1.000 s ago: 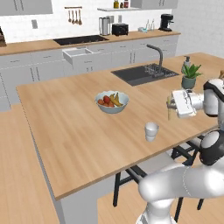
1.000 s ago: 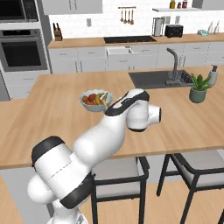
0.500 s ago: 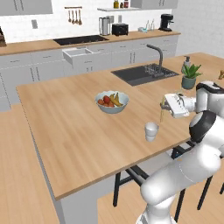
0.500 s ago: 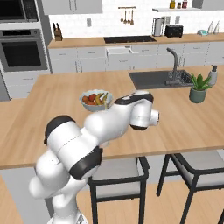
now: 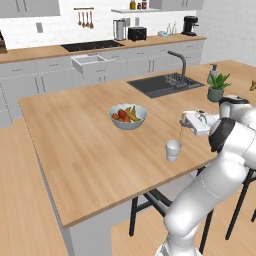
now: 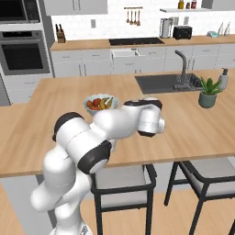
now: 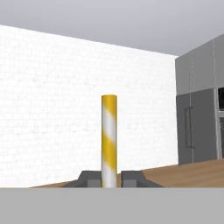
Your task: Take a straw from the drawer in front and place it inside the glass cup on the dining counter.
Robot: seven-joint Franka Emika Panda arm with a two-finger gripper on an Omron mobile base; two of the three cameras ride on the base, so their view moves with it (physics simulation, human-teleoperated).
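In the left base view my gripper (image 5: 184, 119) is shut on the straw (image 5: 181, 133), a thin pale yellow stick that hangs upright from it. The straw's lower end is just above the right rim of the glass cup (image 5: 173, 150), which stands on the dining counter (image 5: 75, 140) near its front edge. In the hand view the straw (image 7: 109, 135) looks yellow and white striped and rises between my two fingertips (image 7: 89, 178). The drawer (image 5: 90, 62) stands pulled out of the far cabinet row; it also shows as drawer (image 6: 125, 53). My own arm hides cup and hand in the right base view.
A bowl of fruit (image 5: 128, 116) sits mid-counter, left of and behind the cup. The dark sink with its faucet (image 5: 179, 65) is inset at the far right, and a potted plant (image 5: 218, 87) stands beside it. Stools (image 6: 206, 179) stand under the near edge.
The hand has carried the straw left and a little lower, from beside the cup's right to just over its rim. Cup, bowl and drawer have stayed put.
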